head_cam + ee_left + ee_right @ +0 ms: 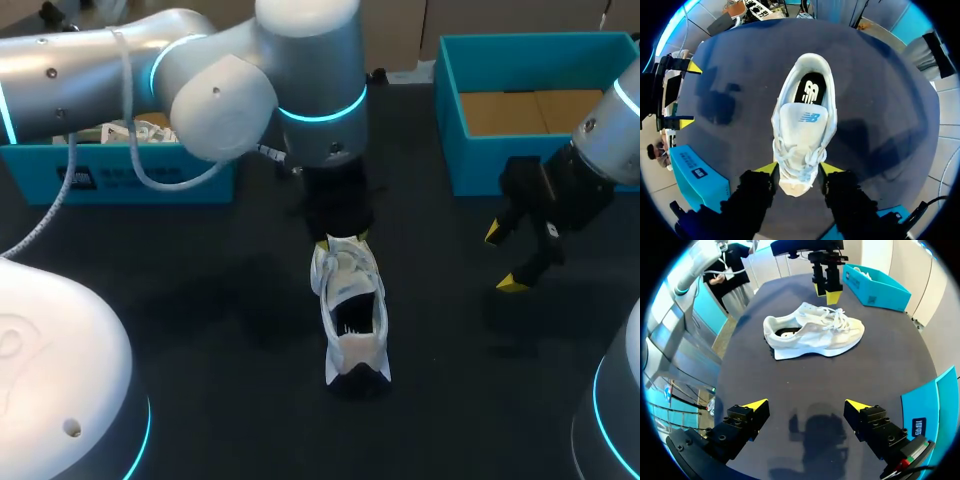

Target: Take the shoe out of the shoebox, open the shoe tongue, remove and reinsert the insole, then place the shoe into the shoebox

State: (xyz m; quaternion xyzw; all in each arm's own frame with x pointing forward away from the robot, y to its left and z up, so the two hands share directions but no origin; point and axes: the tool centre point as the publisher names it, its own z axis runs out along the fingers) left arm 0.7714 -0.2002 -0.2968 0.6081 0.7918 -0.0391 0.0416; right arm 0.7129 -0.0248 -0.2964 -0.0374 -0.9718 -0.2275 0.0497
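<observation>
The white sneaker (352, 310) stood upright on the dark counter (200, 300), toe away from the robot and well apart from the open teal shoebox (450, 120). The left end effector (342, 240) was clenched on its toe, one yellow-tipped finger pressing each side. The black insole (810, 90) lay inside, behind the tongue (802, 120). The right end effector (505, 258) hung released over bare counter between sneaker and shoebox, grasping nothing.

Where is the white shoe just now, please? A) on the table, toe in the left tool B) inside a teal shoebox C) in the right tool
A: the shoe stands on the table, the left tool shut on its toe; the right tool hangs open, apart.
</observation>
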